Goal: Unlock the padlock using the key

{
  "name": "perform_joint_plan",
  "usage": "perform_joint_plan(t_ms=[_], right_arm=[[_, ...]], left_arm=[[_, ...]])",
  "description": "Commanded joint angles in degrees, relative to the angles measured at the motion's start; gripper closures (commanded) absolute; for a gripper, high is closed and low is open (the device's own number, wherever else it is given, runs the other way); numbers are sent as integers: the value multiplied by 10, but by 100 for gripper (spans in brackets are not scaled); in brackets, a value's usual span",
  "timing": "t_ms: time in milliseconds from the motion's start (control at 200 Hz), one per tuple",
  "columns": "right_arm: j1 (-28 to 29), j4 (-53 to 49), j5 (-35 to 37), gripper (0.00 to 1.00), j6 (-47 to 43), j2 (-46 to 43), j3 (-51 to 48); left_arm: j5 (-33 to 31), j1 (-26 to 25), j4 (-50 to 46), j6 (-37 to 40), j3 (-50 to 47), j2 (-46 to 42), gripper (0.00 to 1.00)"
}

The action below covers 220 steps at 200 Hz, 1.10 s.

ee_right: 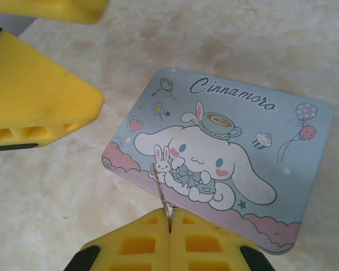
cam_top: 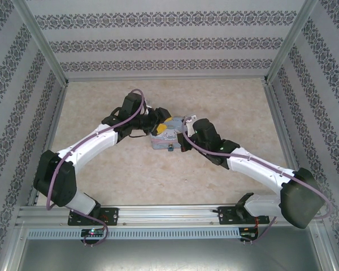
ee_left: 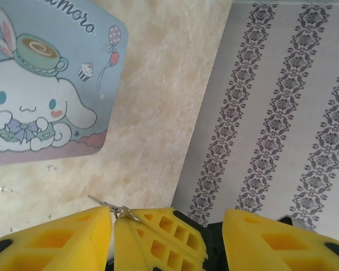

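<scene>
Nearest my side of the table point(cam_top: 130, 186), by the near edge of the light blue cartoon tin point(cam_top: 161, 136), sat a tiny grey-teal speck that I took for the padlock point(cam_top: 170, 148). From the overhead camera it was too small for me to say whether its shackle was shut. Just past it, the right gripper point(ee_right: 169, 219) was pinched tight on the key point(ee_right: 160, 187), whose toothed blade stuck out of the fingertips and slanted over the tin's pink border. So I judged the pickup done and everything after it left: lining the blade up with the keyhole, pushing it in, turning it. Farther on, beside the tin's far edge, hung the left gripper point(cam_top: 169, 122). Its wrist camera showed two yellow finger blocks point(ee_left: 56, 240) pressed close with a thin metal sliver point(ee_left: 110, 206) at their seam and a third block apart, so I could not tell whether it was clenched or released. Steadying the lock looked to me like its likely job.
</scene>
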Motion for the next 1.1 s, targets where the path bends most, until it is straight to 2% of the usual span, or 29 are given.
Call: perform_joint_plan(t_ms=[0,160,565,1094], right_arm=[[19,-6,64,100,-50,-10,25],[37,-1,76,100,-60,-6,33],[72,-4,92,100,-66,16,59],[79,-6,101,100,-69,32,66]], left_arm=[[7,2,-12,-36,-4,1,49],[-2,-4,8,-56,-18,4,55],[-9,-14,10,-59,-22,13,55],[-12,-14,20,-63,-30,25,75]])
